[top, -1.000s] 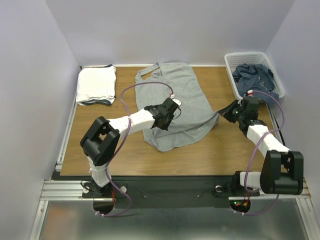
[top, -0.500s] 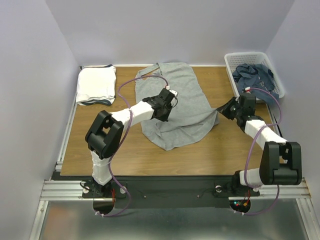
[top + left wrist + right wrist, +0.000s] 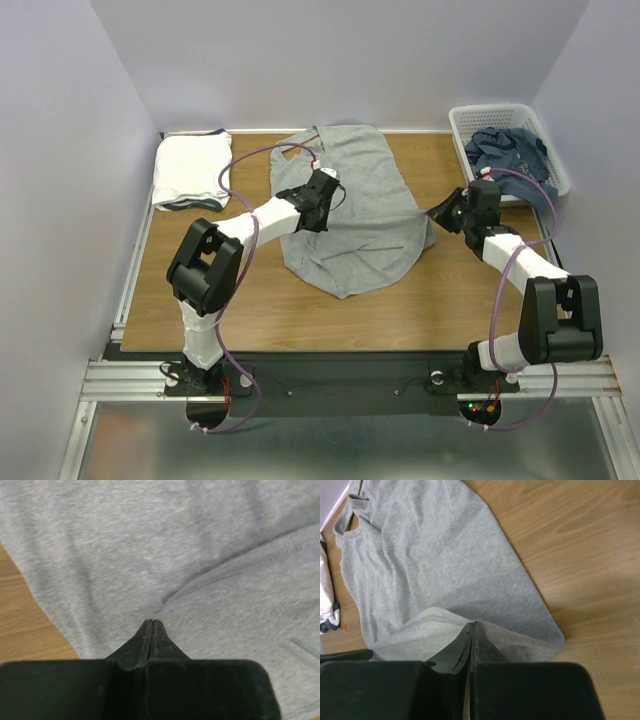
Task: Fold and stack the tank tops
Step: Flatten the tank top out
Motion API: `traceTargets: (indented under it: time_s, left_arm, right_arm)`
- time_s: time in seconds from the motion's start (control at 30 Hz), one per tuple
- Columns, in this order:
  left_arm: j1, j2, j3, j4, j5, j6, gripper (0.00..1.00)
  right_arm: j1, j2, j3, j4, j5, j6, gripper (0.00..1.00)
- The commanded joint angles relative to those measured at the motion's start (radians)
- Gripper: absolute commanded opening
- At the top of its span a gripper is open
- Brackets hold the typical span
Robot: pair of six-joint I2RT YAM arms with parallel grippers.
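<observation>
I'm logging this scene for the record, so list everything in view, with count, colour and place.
grey tank top: one, heather grey, spread mid-table, straps toward the far edge
folded pile: one, white over a darker layer, far left corner; number of pieces cannot be told
basket: one, white lattice, far right corner
blue clothes: crumpled heap, dark blue, inside the basket
table: one, brown wood, under everything
arms: two, black and white, based at the near edge
left fingers: black, shut, pinching the grey tank top's left part
right fingers: black, shut on its turned-up right corner
</observation>
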Motion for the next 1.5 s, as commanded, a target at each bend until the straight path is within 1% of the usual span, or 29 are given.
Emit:
traceTargets:
  time_s: [0.0,0.53,0.83,1.07,1.1,1.17,1.2,1.23,1.27,1.3,1.33,1.37,1.4,1.43,1.47]
  left_arm:
    - [0.029,-0.055,0.024,0.010,-0.064,-0.042,0.00]
    - [0.100,-0.015,0.013,0.022,-0.088,-0.095,0.00]
    - [0.153,0.002,0.019,0.017,-0.095,-0.110,0.00]
    - [0.161,0.033,0.038,0.011,-0.072,-0.112,0.00]
    - [0.161,0.034,0.041,0.011,-0.070,-0.110,0.00]
    - [0.161,0.040,0.052,0.011,-0.065,-0.108,0.00]
    - [0.161,0.044,0.064,0.008,-0.061,-0.107,0.00]
    - [0.161,0.045,0.067,0.004,-0.058,-0.105,0.01]
    - [0.161,0.044,0.068,0.004,-0.056,-0.104,0.04]
    - [0.161,0.042,0.073,0.005,-0.047,-0.099,0.08]
    - [0.161,0.040,0.075,0.004,-0.038,-0.090,0.12]
    - [0.161,0.033,0.076,0.004,-0.032,-0.087,0.19]
    - [0.161,0.027,0.073,0.007,-0.023,-0.084,0.23]
    - [0.161,0.021,0.073,0.007,-0.018,-0.076,0.25]
    - [0.161,0.013,0.072,0.007,-0.015,-0.072,0.30]
  right_arm:
    - [0.034,0.023,0.067,0.074,0.040,-0.010,0.01]
    - [0.103,0.100,0.146,0.081,0.103,-0.022,0.01]
    - [0.112,0.146,0.178,0.083,0.121,-0.033,0.01]
    - [0.123,0.195,0.201,0.078,0.137,-0.044,0.01]
    - [0.123,0.198,0.201,0.078,0.140,-0.044,0.06]
    - [0.129,0.200,0.204,0.074,0.155,-0.047,0.13]
    - [0.132,0.200,0.204,0.065,0.163,-0.048,0.21]
    - [0.134,0.200,0.206,0.060,0.167,-0.051,0.26]
    - [0.138,0.197,0.207,0.045,0.176,-0.054,0.29]
    - [0.140,0.194,0.210,0.036,0.176,-0.054,0.36]
    - [0.140,0.188,0.210,0.025,0.207,-0.056,0.40]
    - [0.143,0.174,0.207,0.011,0.228,-0.057,0.44]
    - [0.143,0.165,0.206,0.002,0.242,-0.057,0.51]
    - [0.145,0.155,0.204,-0.007,0.268,-0.060,0.54]
    - [0.145,0.145,0.201,-0.020,0.279,-0.062,0.55]
